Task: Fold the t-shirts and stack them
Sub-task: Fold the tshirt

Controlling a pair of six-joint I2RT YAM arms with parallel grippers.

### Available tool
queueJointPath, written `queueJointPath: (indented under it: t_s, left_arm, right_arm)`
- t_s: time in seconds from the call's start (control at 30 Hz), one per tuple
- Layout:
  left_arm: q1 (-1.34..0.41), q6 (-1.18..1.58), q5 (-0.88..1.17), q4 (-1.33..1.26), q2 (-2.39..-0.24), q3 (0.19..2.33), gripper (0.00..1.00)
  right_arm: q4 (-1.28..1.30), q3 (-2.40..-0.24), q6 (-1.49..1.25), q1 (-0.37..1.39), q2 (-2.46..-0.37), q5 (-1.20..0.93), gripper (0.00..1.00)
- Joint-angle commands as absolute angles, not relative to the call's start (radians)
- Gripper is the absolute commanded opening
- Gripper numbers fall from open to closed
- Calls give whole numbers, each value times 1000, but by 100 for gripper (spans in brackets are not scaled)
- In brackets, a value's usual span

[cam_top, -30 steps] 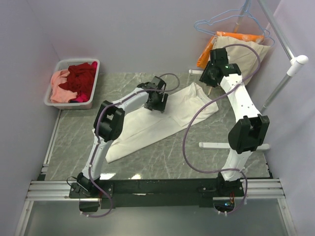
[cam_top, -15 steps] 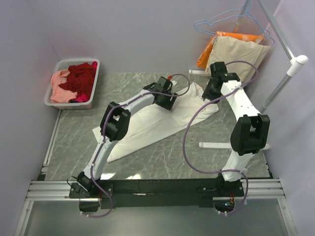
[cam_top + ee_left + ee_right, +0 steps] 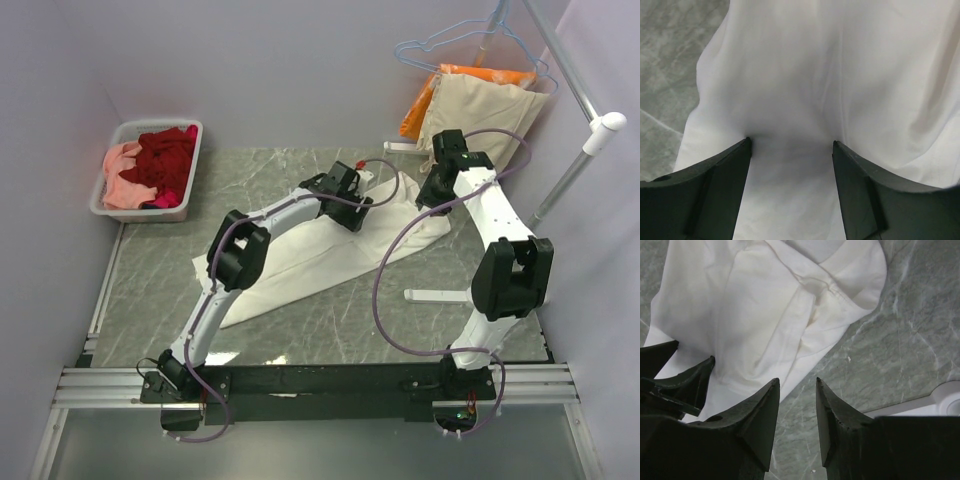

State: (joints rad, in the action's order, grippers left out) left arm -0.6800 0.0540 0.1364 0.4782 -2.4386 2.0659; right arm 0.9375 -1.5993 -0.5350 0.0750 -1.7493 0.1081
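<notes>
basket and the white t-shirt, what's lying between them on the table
Nothing lies there. Only bare grey marble tabletop separates the basket from the white t-shirt. The top external view shows this; neither wrist view takes in the basket.

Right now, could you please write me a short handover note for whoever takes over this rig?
Left gripper: fingers open, low over the middle of the white t-shirt, holding nothing.
Right gripper: fingers narrowly apart over the bare table beside the shirt's edge, holding nothing.
Things: the white t-shirt lies as a long diagonal strip on the table. The dark red t-shirt and salmon t-shirt lie crumpled in the basket.
Done: nothing stacked; the white one is at most partly folded.
Left: finish folding it, then fold and stack those in the basket.
</notes>
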Motion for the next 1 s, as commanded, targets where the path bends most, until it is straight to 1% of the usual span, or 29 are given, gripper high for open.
queueJointPath:
  t_s: [0.0, 0.07, 0.13, 0.23, 0.43, 0.6, 0.73, 0.97]
  left_arm:
    - [-716, 57, 198, 468, -2370, 2124, 72]
    - [-726, 49, 164, 480, -2368, 2134, 72]
    - [-733, 52, 89, 479, -2364, 2135, 72]
    - [-733, 57, 54, 469, -2356, 2128, 72]
    - [-742, 45, 57, 462, -2394, 2134, 73]
    - [-756, 12, 3, 457, -2447, 2088, 74]
    - [-759, 11, -81, 482, -2493, 2089, 74]
    - [-749, 83, -135, 505, -2539, 2112, 82]
  right_arm:
    - [942, -1589, -545, 66, -1723, 104, 42]
    - [939, -1585, -545, 67, -1726, 103, 41]
    - [937, -1583, -541, 66, -1729, 100, 41]
    - [937, -1586, -538, 66, -1735, 104, 41]
    - [940, -1589, -540, 67, -1736, 107, 40]
    - [946, -1597, -538, 66, -1730, 101, 40]
    - [943, -1579, -541, 67, -1727, 71, 40]
    - [954, -1571, -534, 67, -1727, 67, 39]
